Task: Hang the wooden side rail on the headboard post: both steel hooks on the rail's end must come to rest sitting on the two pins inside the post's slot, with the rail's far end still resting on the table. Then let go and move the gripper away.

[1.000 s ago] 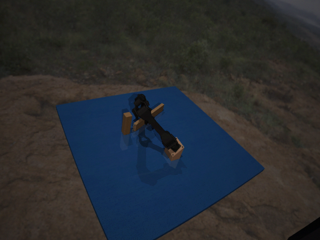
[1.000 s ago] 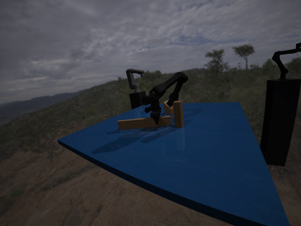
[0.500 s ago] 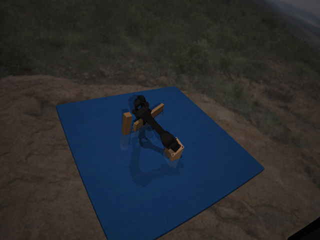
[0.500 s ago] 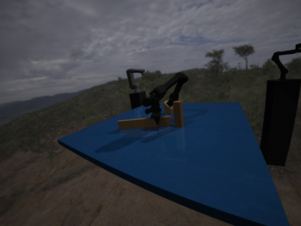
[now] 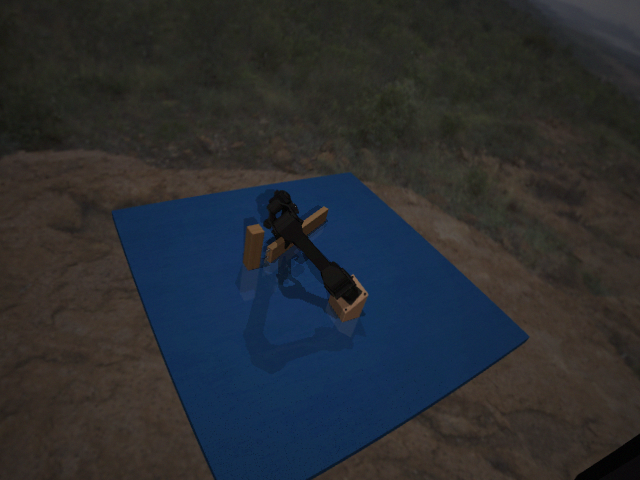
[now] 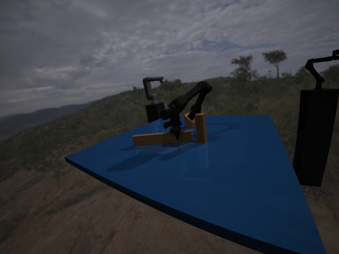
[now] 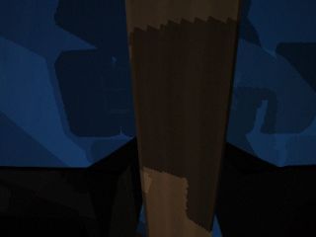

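Grasping the wooden side rail [image 5: 315,220] [image 6: 150,138] [image 7: 180,74] near its hooked end, with the black gripper [image 5: 287,242] [image 6: 177,136] [image 7: 174,136] closed across both faces. Lying low on the blue table [image 5: 403,372] [image 6: 232,177] [image 7: 25,99], not hung, with far end toward two o'clock from the steel hooks [image 5: 267,255] [image 6: 194,135] in the top view. Just beside the headboard post [image 5: 252,250] [image 6: 201,129], at nine o'clock from the hooks there; impossible to tell about contact. Likely to swing or pitch in the grasp once lifted, because of the long unsupported length toward nine o'clock in the exterior view. Liable to knock or tip the post if pushed toward three o'clock there before being raised enough. Also at risk of catching only one pin, from a slight roll or yaw, or of dropping off after an early release. Best lifted at the hooked end, kept square to the slot, then lowered gently.
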